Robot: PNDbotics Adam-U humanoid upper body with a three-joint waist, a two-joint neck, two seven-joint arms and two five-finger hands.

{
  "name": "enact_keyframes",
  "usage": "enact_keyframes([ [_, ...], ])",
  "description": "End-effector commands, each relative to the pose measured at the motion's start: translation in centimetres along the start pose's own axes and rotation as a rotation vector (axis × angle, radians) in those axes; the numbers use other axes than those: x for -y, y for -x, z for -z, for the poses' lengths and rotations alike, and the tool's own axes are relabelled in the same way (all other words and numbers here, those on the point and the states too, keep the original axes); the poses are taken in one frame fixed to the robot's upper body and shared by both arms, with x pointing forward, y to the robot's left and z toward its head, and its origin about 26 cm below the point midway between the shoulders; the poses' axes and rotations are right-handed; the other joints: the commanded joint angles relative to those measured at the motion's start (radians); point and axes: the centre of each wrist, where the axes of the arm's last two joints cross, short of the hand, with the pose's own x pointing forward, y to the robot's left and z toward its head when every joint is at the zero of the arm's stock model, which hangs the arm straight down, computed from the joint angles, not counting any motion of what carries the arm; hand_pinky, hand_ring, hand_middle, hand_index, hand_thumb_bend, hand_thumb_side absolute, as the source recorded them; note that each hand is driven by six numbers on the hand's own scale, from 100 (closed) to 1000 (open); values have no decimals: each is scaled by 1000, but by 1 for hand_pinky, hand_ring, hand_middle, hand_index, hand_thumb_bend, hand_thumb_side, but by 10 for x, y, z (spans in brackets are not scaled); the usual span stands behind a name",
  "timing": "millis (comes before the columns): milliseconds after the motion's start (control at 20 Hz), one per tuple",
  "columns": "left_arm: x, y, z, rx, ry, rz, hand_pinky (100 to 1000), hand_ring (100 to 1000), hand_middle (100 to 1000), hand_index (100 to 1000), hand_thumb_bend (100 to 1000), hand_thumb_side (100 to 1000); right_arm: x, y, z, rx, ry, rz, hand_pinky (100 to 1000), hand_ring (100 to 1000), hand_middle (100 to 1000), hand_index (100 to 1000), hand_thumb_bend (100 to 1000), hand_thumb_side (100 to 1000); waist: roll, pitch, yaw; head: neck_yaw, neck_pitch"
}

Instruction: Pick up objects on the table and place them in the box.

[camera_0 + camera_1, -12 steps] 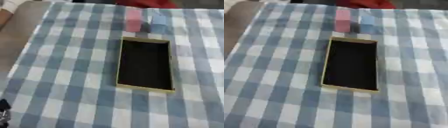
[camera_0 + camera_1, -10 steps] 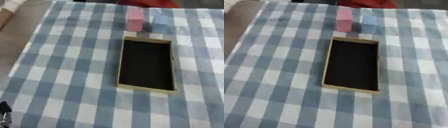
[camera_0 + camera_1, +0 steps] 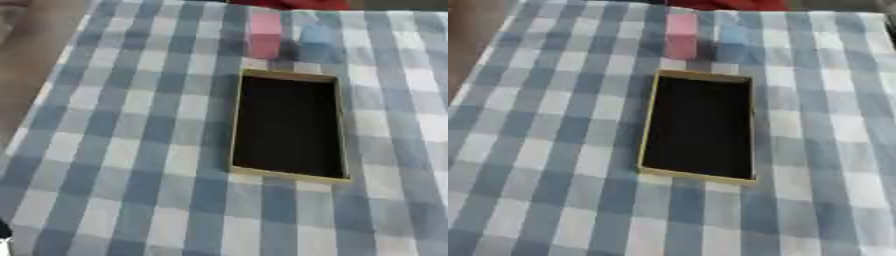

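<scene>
A counter [image 3: 114, 150] covered with a blue, grey and white checked cloth fills both eye views. Near its centre lies an open rectangular box [image 3: 239, 125] with a thin tan rim and a dark interior, its long axis running from 12 o'clock to 6 o'clock and leaning slightly askew. Nothing shows inside the box.

Two small upright blocks stand on the cloth just beyond the far short side of the box, toward 12 o'clock. The pink block [image 3: 264, 35] stands at about 11 o'clock of the box, near its far left corner but apart from the rim. The blue block [image 3: 316, 37] stands at about 12 o'clock to 1 o'clock of the box, just beside the pink block, at 3 o'clock of it, with a narrow strip of cloth between them. Both blocks rest on the counter, outside the box.

A small dark and pale shape [image 3: 4, 237] shows at the lower left corner of the left eye view, at about 7 o'clock; what it is cannot be told. Neither hand can be made out in either view, so the state of the fingers cannot be told, and nothing is seen to be held.

A red patch [image 3: 728, 4] shows at the far edge of the counter, at 12 o'clock.
</scene>
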Motion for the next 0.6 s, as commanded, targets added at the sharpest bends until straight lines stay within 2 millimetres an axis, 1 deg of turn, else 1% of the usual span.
enact_keyframes([
  [50,-3,0,4,14,-17,-8,659,646,533,698,100,444,-2,8,7,5,-58,-56,907,893,873,930,284,872,4,-16,1,-15,-12],
  [250,-3,0,4,9,-12,-7,659,646,532,697,100,431,-21,9,10,40,-175,-99,914,898,871,921,325,834,7,-16,2,-21,-16],
  [300,-3,0,4,8,-11,-7,660,646,532,696,100,427,-25,9,10,53,-202,-106,916,900,872,923,352,837,7,-17,2,-23,-18],
  [350,-3,0,4,7,-9,-6,660,646,532,696,100,413,-27,9,10,67,-227,-113,920,906,879,926,424,842,8,-18,3,-25,-19],
  [400,-2,-1,4,6,-7,-6,660,646,532,696,100,406,-30,9,10,80,-253,-121,923,910,884,928,466,826,8,-18,3,-28,-20],
  [450,-2,-1,3,5,-6,-6,660,646,532,695,100,403,-33,8,10,95,-279,-127,924,911,884,929,470,811,8,-19,4,-29,-21],
  [600,-2,-1,3,2,-2,-6,661,646,533,695,100,405,-37,6,11,141,-342,-142,926,915,890,933,456,807,8,-21,6,-30,-23],
])
